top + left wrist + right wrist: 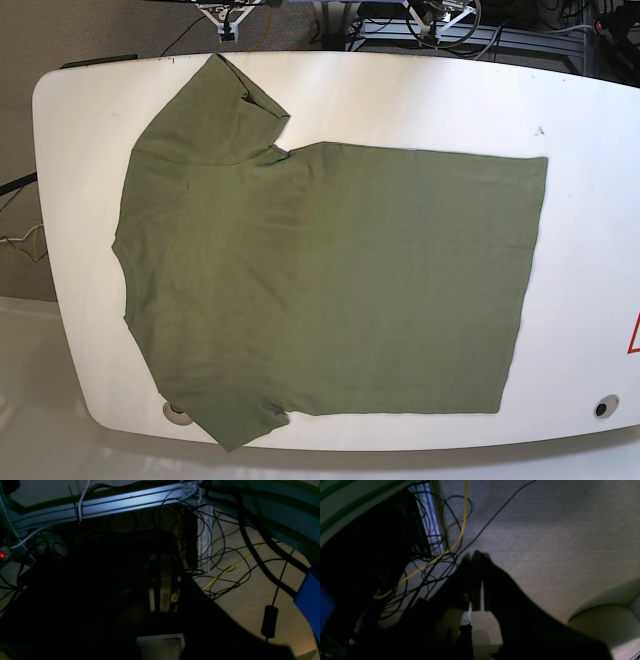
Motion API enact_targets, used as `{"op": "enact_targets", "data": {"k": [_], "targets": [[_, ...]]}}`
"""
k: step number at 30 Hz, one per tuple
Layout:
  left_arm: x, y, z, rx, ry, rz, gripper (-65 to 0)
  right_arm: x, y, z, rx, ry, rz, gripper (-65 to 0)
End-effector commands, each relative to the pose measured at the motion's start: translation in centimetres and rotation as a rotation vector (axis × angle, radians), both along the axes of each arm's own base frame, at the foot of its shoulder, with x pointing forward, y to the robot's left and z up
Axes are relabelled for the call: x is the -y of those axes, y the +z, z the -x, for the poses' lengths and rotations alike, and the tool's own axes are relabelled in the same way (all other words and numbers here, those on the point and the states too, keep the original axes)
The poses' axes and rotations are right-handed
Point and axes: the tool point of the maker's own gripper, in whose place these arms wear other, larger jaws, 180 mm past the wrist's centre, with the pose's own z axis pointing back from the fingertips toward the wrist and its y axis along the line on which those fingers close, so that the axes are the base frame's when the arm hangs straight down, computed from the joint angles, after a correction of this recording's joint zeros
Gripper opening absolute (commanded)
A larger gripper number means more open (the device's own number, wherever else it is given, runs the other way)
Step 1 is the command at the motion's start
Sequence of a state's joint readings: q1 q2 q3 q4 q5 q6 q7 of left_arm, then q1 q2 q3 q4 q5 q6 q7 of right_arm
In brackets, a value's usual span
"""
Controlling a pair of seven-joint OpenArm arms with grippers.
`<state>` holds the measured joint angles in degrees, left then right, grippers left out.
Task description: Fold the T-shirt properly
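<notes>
left gripper point(161, 580) dark and barely visible in its wrist cam, jaws pressed together, right gripper point(476, 580) same deal, jaws closed, nothing gripped, both grippers showing at top edge of base view

We are seeing a white table point(590, 250) filling the base view. Black cables point(222, 562) and a yellow cable point(232, 567) are lying on carpet point(545, 542) at three o'clock of an aluminium rail point(112, 503).
</notes>
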<state>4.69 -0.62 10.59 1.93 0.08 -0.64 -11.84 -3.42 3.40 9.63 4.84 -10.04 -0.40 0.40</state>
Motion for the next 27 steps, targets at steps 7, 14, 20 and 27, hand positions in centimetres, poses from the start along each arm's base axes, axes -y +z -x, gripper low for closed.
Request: {"op": "enact_targets", "data": {"k": [7,14,20,27], "targets": [[0.14,0.02,-0.06,0.009,0.003,0.002,-65.0,0.38,0.03,-0.01,0.005,-0.005,0.005,-65.0],[0.12,0.03,-0.09,0.011,0.003,0.001,-65.0,0.35,0.02,-0.11,0.007,-0.004,0.005,-65.0],[-0.16,0.03,0.4,0.003,0.002,-0.005,-65.0,0.38,0.04,0.23,0.013,0.002,0.006,-65.0],[-0.63,0.08,0.82,0.003,0.001,-0.011,-65.0,0.63,0.09,0.54,0.021,0.007,0.01,-65.0]]}}
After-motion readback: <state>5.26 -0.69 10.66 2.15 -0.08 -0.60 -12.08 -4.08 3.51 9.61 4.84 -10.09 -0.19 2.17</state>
